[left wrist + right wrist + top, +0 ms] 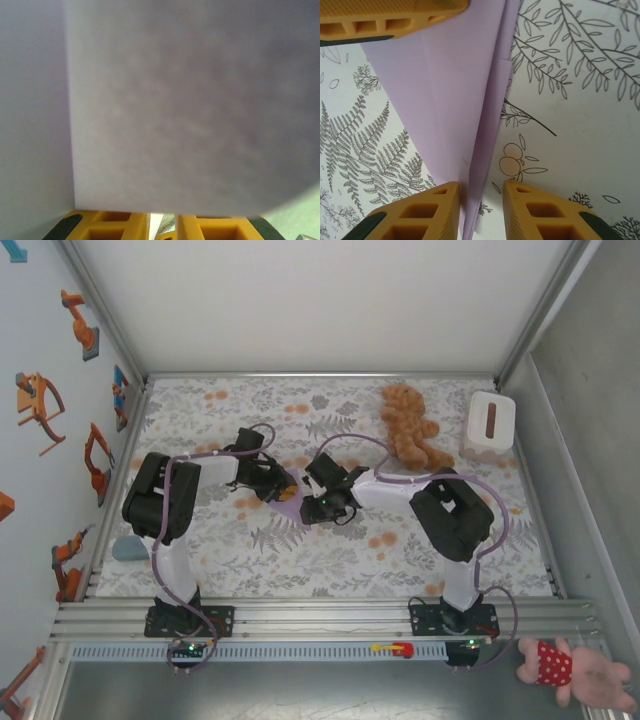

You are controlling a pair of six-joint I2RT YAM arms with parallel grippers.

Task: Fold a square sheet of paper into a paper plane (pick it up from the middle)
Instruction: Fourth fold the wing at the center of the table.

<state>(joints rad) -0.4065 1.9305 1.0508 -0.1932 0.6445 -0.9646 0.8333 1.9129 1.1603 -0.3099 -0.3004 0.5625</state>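
Observation:
The lavender paper plane, partly folded with a long centre crease, lies on the floral table between my two grippers. My left gripper is over its left part. In the left wrist view the paper hangs right in front of the lens, and the left gripper stands a narrow gap apart with a paper edge beside one finger. My right gripper is open and straddles the raised crease of the paper, which stands nearer its left finger. A left-gripper finger rests over the paper's far end.
A brown teddy bear and a white box sit at the back right of the table. A pale blue object lies by the left edge. A pink plush toy is off the table, front right.

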